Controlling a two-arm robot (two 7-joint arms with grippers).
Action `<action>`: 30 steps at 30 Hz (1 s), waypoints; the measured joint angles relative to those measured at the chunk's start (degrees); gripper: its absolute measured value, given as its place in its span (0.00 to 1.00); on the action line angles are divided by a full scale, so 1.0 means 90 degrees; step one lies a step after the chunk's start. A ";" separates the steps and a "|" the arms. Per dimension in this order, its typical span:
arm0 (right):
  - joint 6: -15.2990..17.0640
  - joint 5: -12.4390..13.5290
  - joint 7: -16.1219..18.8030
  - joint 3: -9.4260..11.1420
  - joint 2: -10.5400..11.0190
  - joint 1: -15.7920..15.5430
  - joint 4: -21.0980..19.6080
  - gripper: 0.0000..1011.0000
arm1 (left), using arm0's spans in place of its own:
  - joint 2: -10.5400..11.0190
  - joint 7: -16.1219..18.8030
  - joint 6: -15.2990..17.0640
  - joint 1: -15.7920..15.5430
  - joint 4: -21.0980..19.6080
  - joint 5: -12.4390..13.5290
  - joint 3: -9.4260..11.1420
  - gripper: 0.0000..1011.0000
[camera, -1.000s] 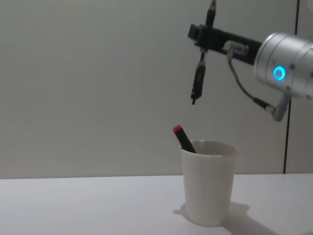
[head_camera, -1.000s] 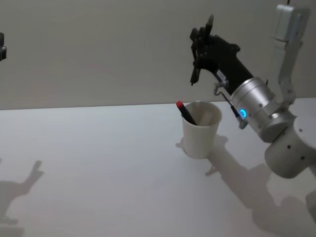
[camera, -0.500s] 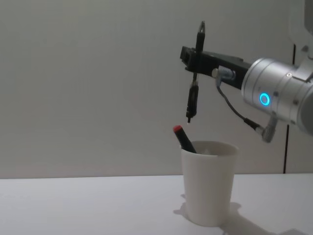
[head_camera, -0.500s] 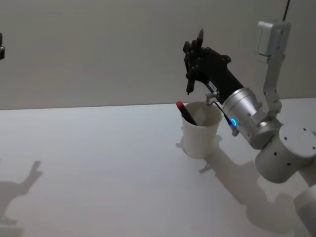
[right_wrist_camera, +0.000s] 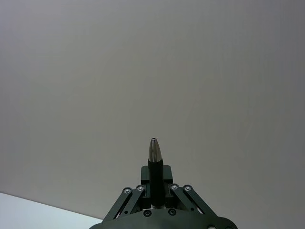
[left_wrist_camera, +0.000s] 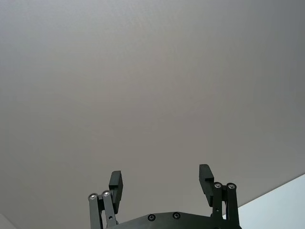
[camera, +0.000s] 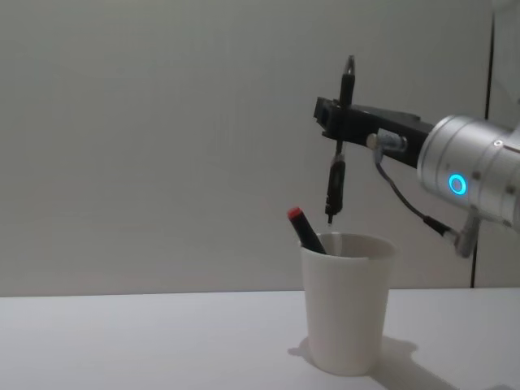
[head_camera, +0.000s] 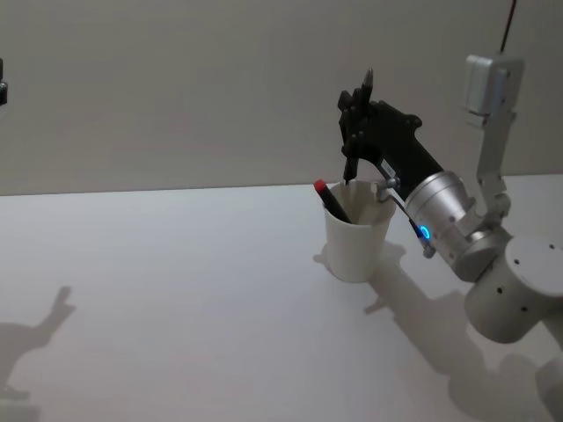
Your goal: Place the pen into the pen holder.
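Overhead, the right gripper (camera: 340, 122) clamps a black pen (camera: 335, 175) upright, its lower tip just above the rim of the white pen holder (camera: 346, 301) on the counter (head_camera: 176, 290). Nothing bears readable writing. A second, red-capped pen (camera: 305, 229) leans out at the cup's 10 o'clock, its lower part hidden inside. Seen from its own wrist, the left gripper (left_wrist_camera: 162, 183) has its fingers spread, empty.

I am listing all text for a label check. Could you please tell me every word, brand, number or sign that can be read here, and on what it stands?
None: the pen holder, the pen in the right tool and the table carry no readable text.
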 joint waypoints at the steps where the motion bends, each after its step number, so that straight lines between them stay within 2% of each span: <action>1: 0.0009 0.0006 -0.0011 0.0004 0.0016 -0.0025 -0.0030 0.13 | 0.0000 0.0000 0.0000 0.0001 0.0000 0.0000 -0.0001 0.99; 8: 0.0050 0.0056 -0.0102 0.0025 0.0113 -0.0181 -0.0211 0.13 | 0.0000 0.0000 -0.0001 0.0001 0.0000 0.0000 -0.0002 0.99; 12: 0.0061 0.0068 -0.0123 0.0031 0.0137 -0.0224 -0.0258 0.19 | 0.0000 0.0000 -0.0001 0.0001 0.0000 0.0000 -0.0003 0.99; 15: 0.0068 0.0077 -0.0139 0.0035 0.0157 -0.0256 -0.0294 0.33 | 0.0000 0.0000 -0.0001 0.0001 0.0000 0.0000 -0.0003 0.99; 30: 0.0090 0.0103 -0.0183 0.0045 0.0208 -0.0336 -0.0388 0.78 | 0.0000 -0.0001 -0.0001 0.0001 0.0000 0.0000 -0.0002 0.99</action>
